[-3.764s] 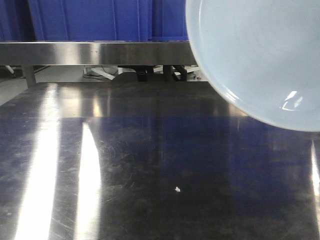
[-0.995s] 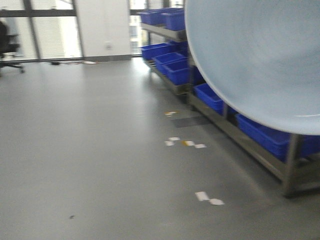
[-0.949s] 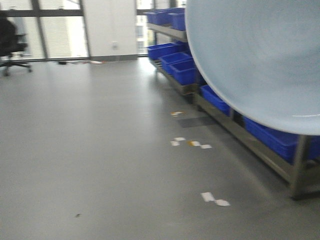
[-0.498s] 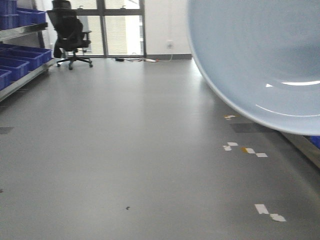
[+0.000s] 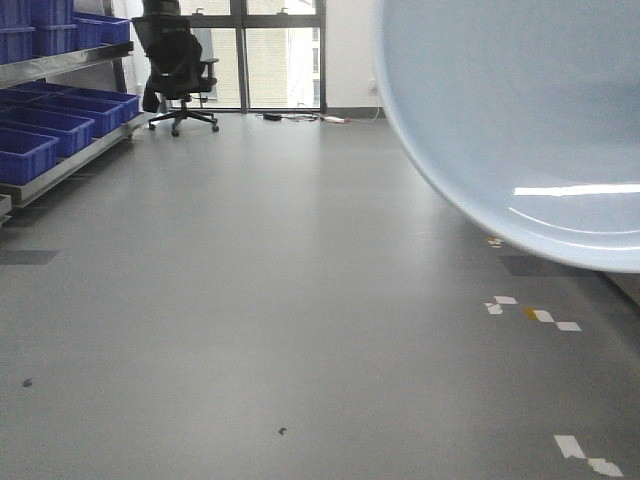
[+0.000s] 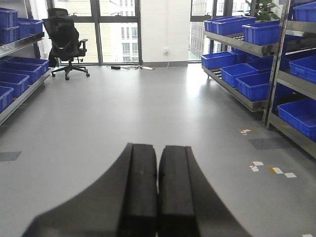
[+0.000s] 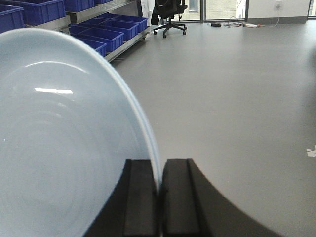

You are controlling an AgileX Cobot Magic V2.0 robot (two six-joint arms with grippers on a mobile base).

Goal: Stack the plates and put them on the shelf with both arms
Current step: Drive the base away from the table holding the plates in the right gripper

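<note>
- Looking left in the front view, we see blue crates [image 5: 40, 125] on a rack, with an office chair [image 5: 178, 60] beyond.
- Our left pincer [image 6: 158, 150] is clenched, pads pressed together with nothing between them, over grey floor [image 6: 123, 113].
- Our right pincer [image 7: 159, 170] is grasping the pale plate [image 7: 64, 148] by its rim, and it's up off the floor, filling the front view's upper right.
</note>
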